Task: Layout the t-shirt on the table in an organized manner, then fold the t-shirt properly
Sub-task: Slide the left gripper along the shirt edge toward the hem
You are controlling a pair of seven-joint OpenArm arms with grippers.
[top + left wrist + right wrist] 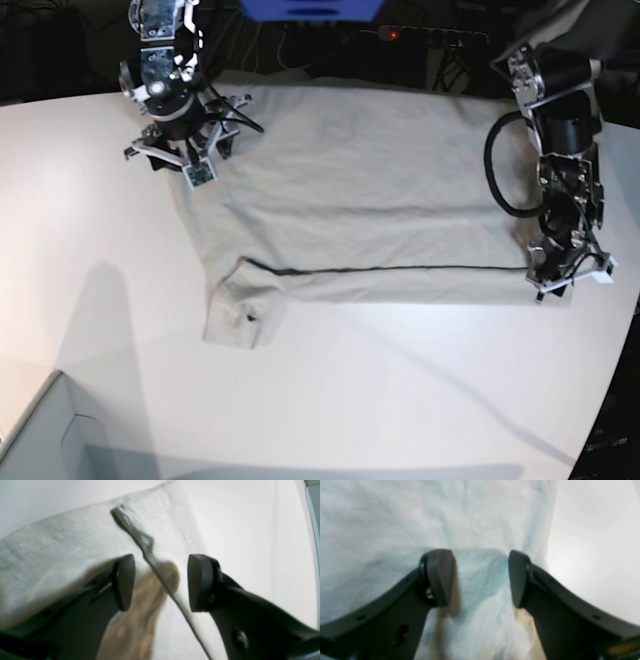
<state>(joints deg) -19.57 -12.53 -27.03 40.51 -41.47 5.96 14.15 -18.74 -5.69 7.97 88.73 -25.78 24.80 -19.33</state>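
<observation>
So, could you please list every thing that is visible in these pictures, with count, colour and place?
t-shirt: one, light grey-beige, spread over the middle of the table, its near part folded over along a straight edge, one sleeve sticking out at the front.
table: one, white, under everything, curved edge at the right.
grey box corner: one, grey, bottom left corner of the base view.
blue object: one, blue, top edge behind the table.
cables: several, dark, behind the table; details unclear.
right gripper: one, black, open, over the shirt.
left gripper: one, black, open, astride the shirt's folded edge.
</observation>
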